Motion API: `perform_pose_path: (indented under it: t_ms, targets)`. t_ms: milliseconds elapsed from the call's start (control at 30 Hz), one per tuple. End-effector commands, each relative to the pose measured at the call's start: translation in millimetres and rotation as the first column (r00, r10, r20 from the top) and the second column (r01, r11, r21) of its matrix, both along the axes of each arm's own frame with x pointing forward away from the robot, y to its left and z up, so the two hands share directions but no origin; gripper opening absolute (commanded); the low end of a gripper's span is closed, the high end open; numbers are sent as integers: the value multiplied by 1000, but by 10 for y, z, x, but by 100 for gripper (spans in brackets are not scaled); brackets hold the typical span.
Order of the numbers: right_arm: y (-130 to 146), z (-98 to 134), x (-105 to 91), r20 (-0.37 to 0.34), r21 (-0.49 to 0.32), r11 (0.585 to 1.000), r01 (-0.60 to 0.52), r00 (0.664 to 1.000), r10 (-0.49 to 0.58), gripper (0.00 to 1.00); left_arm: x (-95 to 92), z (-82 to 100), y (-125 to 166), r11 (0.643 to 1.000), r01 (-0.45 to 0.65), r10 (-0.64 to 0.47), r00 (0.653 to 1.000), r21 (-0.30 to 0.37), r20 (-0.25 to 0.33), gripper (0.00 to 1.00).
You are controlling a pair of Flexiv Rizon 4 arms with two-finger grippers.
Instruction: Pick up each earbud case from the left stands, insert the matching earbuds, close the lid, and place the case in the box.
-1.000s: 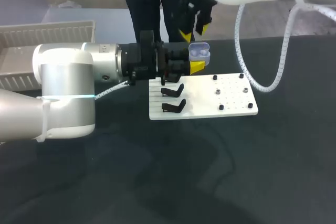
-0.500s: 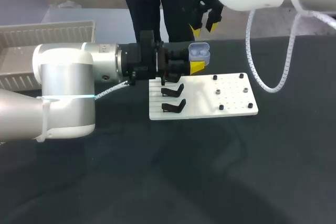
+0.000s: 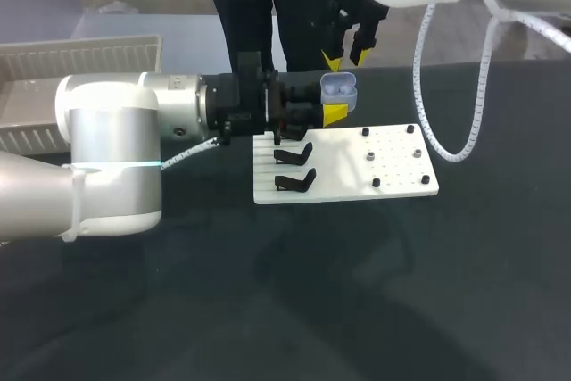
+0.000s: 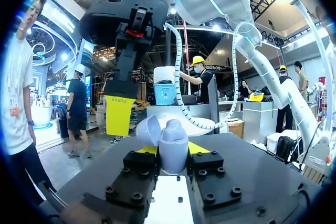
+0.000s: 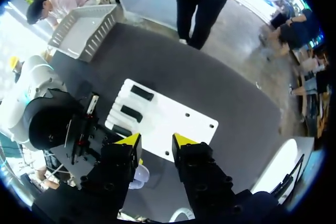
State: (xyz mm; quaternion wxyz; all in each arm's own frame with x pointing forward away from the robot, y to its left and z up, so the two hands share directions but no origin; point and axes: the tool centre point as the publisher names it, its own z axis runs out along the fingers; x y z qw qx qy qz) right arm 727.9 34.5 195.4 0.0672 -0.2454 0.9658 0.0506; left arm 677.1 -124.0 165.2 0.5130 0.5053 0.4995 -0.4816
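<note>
Earbud case (image 3: 339, 88) clamped in left hand (image 3: 336, 103), lid (image 4: 148, 129) open, cavities up; right hand (image 3: 348, 46), fingers apart and empty, hangs above, slightly beyond it.

Left arm extends level from the left; left gripper (image 3: 331, 108) clamped on case (image 3: 339, 86). Right gripper (image 3: 347, 49) hangs above, pointing down, fingers apart.

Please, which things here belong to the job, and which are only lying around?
Job: earbud case in left hand; right hand; black stands; white board; grey tray.
Lying around: black knobs on the board.
</note>
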Motion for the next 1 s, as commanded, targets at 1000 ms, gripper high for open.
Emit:
perform_pose_path:
  t_ms: [1000]
  targets:
    - [-49, 156, -289, 66, 61, 997, 55, 996, -59, 50, -12, -10, -4, 1000, -6, 6, 1000, -5, 4, 0]
